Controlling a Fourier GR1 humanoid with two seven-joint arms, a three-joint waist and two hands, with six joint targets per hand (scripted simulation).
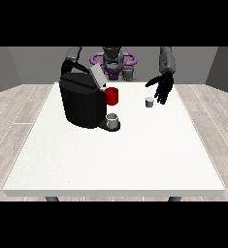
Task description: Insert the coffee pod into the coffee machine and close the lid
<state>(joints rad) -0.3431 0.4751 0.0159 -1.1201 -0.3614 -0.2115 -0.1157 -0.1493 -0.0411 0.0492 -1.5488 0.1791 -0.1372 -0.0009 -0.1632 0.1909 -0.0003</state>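
A black coffee machine (81, 102) stands on the white table (115, 155) at the view's left, its grey lid (98, 75) tilted up and open. A red part (112, 96) shows at its front, and a grey cup (113, 121) sits on its base. The small grey coffee pod (149, 101) stands on the table to the right of the machine. The hand at the view's right (162, 87) hangs just above and right of the pod, fingers spread and straight, holding nothing. The other arm goes behind the machine; its hand is partly hidden.
The table's front half lies bare towards the camera. The robot's torso (113, 60) stands behind the far edge. Wooden floor surrounds the table.
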